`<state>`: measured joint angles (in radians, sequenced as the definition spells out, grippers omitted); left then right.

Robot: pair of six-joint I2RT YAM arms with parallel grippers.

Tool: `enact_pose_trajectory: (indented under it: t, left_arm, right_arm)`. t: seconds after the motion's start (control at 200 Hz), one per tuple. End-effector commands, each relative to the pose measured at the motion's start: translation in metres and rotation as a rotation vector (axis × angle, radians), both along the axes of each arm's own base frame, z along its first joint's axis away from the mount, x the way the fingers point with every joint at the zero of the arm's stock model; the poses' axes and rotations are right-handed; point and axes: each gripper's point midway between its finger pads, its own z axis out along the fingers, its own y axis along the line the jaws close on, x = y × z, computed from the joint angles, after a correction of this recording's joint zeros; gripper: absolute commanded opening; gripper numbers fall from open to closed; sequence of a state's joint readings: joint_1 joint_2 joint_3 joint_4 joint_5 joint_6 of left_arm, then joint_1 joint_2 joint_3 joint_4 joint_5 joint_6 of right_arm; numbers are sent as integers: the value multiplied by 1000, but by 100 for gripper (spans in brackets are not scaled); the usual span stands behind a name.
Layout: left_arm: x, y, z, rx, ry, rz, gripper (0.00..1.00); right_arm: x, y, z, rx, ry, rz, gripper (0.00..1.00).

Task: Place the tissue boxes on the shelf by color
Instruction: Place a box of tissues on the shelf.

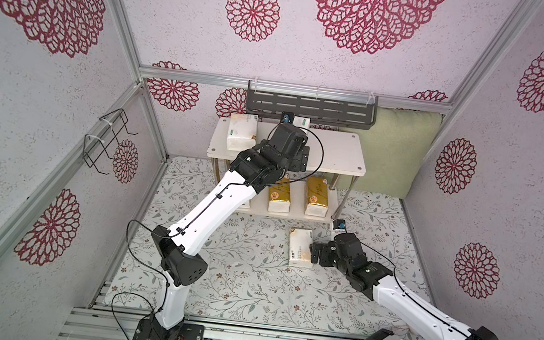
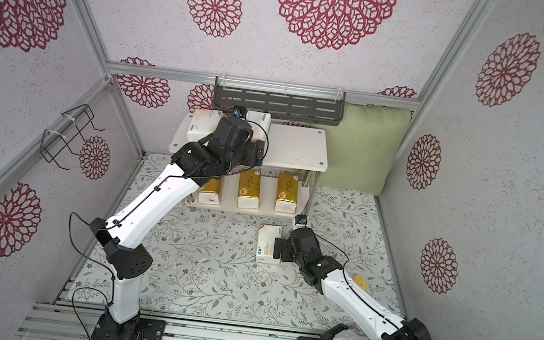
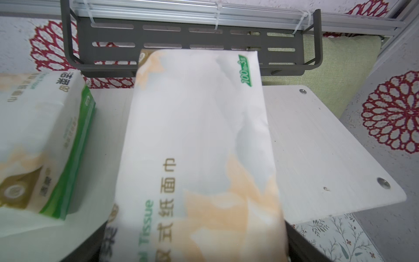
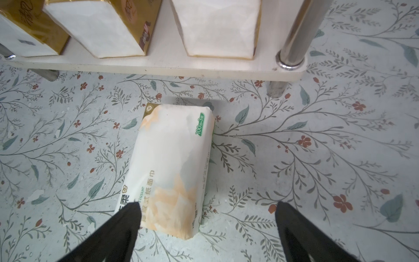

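Shelf (image 2: 294, 145), top board (image 1: 336, 150): 1 white pack (image 1: 241, 132) at L end; 2nd white pack (image 3: 199, 147) alongside, lying between L gripper (image 3: 195, 249) jaws, grip can't be told. Lower board (image 1: 296, 212): 3 gold packs (image 2: 250, 189) in a row. Mat (image 4: 317, 147): 3rd white pack (image 4: 172, 170) flat, near shelf front; R gripper (image 4: 207, 208) spread wide over its near end.

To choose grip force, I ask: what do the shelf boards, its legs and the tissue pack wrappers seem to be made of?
Shelf boards: probably laminated wood board, matte white, with faint grain lines.
Legs: metal tube with a chrome finish that mirrors the surroundings.
Gold pack: apparently plastic film, glossy and metallic, with bright highlights.
White pack: soft printed plastic film, wrinkled and slightly shiny.
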<state>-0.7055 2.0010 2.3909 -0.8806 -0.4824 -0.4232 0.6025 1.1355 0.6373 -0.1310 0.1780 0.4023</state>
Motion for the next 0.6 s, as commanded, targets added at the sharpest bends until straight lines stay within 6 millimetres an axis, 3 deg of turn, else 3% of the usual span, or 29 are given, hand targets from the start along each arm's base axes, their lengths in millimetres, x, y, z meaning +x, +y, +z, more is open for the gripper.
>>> enact_pose_trajectory:
  t: [0.0, 0.29, 0.385, 0.465, 0.595]
  left_arm:
    - [16, 7, 2, -36, -34, 77, 93]
    - [29, 5, -2, -56, -55, 119, 100]
    - [29, 6, 3, -67, -68, 122, 97]
    - [28, 5, 7, -82, -75, 109, 97]
    - [24, 2, 15, -114, -84, 78, 97]
  right_arm:
    - [2, 3, 1, 23, -12, 5, 99]
    - [0, 4, 1, 37, -11, 10, 99]
    - [0, 6, 4, 41, -18, 20, 99]
    - [1, 13, 15, 56, -46, 49, 99]
    - [5, 28, 52, 85, -134, 114, 99]
